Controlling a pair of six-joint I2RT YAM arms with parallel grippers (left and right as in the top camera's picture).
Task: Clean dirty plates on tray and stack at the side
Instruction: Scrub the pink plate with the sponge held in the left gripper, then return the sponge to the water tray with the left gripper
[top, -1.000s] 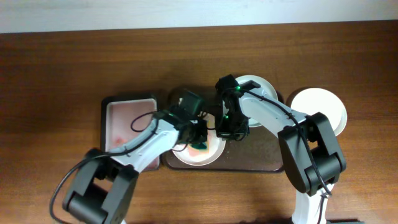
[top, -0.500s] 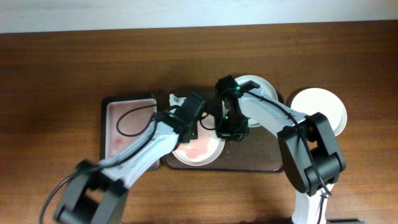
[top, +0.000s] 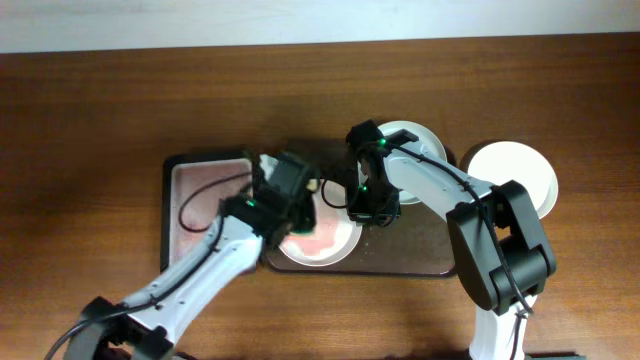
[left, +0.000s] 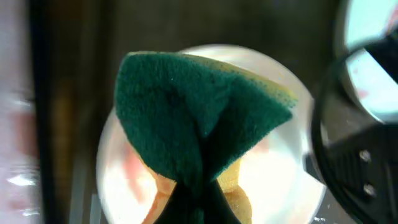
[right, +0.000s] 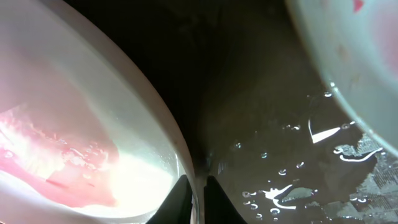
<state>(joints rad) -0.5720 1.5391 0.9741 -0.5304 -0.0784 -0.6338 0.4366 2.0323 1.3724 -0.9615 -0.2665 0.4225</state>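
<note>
Down at the left gripper (left: 194, 202), the jaws are pressed together on a folded sponge (left: 186, 112). Its green scouring face fans out towards the camera and the yellow foam peeks out underneath. The sponge hangs right over the front plate (left: 280, 180); we can't tell whether it is touching the surface. There are pink smears on that plate, so we judge the scrubbing isn't finished.

Over to the right gripper (right: 198, 186), whose two fingers are pinching the front plate's rim, one on each side, to hold it steady. The right wrist view shows a broad pink film across the dish. It sits on the dark tray (right: 249, 112), which is wet and beaded with droplets.

Further out, a second plate (right: 348, 68) waits at the far end of the tray. It has a red fleck near its edge, so it looks unwashed to us. From overhead, a pink tub (top: 205, 195) sits just left of the tray. A white plate (top: 515, 175) rests off to the right on the tabletop (top: 100, 110), apart from the tray. We read that as the start of the stack, though we can't say whether it is one plate or several.

So we'd call it partway: one plate is under the sponge, one is untouched, and both are yet to be stacked at the side.
</note>
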